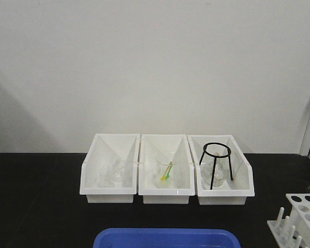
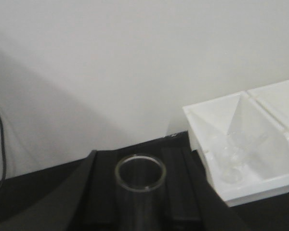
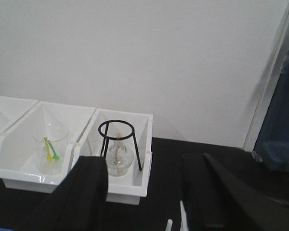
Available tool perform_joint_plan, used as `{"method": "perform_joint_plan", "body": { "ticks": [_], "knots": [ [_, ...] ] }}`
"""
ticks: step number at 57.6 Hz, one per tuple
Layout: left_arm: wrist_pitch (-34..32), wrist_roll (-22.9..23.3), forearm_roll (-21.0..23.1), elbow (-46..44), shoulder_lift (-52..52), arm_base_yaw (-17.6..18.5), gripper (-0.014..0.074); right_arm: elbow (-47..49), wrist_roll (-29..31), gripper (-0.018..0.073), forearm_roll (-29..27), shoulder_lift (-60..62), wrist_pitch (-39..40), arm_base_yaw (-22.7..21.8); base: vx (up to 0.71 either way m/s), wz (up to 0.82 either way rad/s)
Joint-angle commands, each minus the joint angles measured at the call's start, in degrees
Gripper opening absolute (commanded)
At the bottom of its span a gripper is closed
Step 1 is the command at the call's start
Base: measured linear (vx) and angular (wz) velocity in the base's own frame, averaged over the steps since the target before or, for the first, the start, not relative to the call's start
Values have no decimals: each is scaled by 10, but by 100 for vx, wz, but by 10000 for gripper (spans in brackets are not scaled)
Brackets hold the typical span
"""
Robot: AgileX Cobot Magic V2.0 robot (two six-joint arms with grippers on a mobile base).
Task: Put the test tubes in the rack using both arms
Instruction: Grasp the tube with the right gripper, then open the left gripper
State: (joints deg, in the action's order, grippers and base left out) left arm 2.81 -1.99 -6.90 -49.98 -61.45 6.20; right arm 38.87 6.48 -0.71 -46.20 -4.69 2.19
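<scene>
Test tube (image 2: 139, 192), clear glass with an open round rim, stands upright in the left wrist view, rim toward the camera; it sits between the black fingers (image 2: 84, 202) of the left gripper (image 2: 139, 166), which look closed on it from both sides. Just to its right in that view is the left bin (image 2: 241, 144), white, with faint clear glassware lying in it; the black table (image 2: 33, 192) runs beneath and a pale wall (image 2: 135, 57) rises behind.

From the right wrist, the right gripper (image 3: 144, 183) has its fingers (image 3: 86, 197) spread wide apart with nothing between them; 2 white pegs (image 3: 182, 214) poke up at the bottom edge between the fingers.

In the front view neither arm shows; 3 white bins stand side by side against the wall. The middle bin (image 1: 164, 192) holds a beaker (image 1: 165, 170) with a yellow and green stick (image 1: 167, 170) leaning in it; the right bin (image 1: 244, 175) holds a black ring stand (image 1: 216, 151) on 3 legs, set over a round glass flask (image 3: 118, 161). The rack (image 1: 302, 217), white with round holes in its top plate and upright pegs along its near side, stands at the right front corner of the table, well apart from the bins and partly cut off by the frame; I cannot tell whether any hole is filled. A blue tray (image 1: 165, 238) lies at the front edge, near the middle.
</scene>
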Motion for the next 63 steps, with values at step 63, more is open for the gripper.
{"method": "perform_joint_plan", "body": {
  "ticks": [63],
  "knots": [
    [-155, 116, 5, -61, -78, 414, -22, 21, 17, 403, -48, -181, 241, 440, 0, 0]
  ]
}}
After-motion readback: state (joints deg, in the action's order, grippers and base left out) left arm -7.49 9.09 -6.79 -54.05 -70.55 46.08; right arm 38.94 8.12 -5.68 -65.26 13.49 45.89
